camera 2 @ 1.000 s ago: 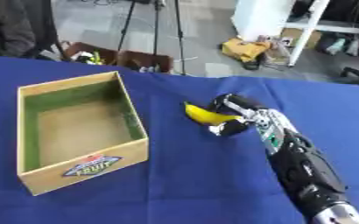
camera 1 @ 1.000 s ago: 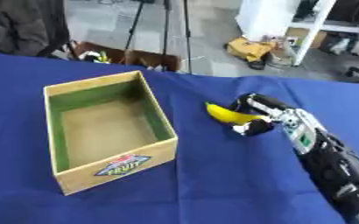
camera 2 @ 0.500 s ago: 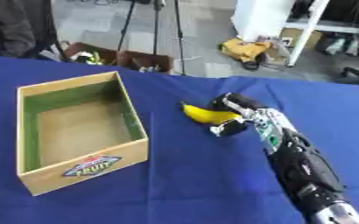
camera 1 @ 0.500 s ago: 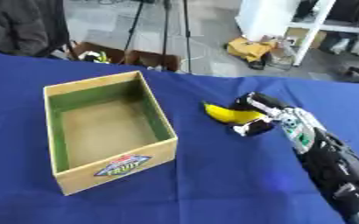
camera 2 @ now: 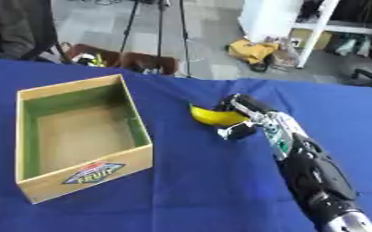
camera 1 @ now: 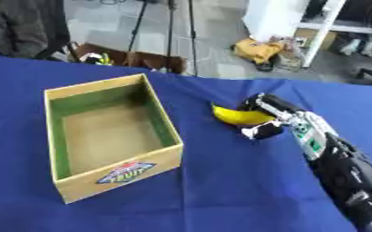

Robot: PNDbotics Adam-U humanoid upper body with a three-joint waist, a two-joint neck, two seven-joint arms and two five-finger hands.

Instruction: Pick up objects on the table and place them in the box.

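A blue-covered table [camera 1: 221, 190] fills most of the view, its far edge running across the top. On it, at about nine o'clock from the centre, stands an open cardboard box [camera 1: 118, 174] with a green-lined inside and a fruit label on its near wall; nothing is visible in it. The robot's right arm [camera 1: 344, 170], black with silver joints, enters from five o'clock and reaches toward the centre. Its right hand [camera 1: 278, 118] sits at about three o'clock from the box, fingers above and thumb below curled round the right end of a yellow banana [camera 1: 238, 116]. The banana lies well apart from the box, its free tip pointing toward nine o'clock. The left hand does not appear.
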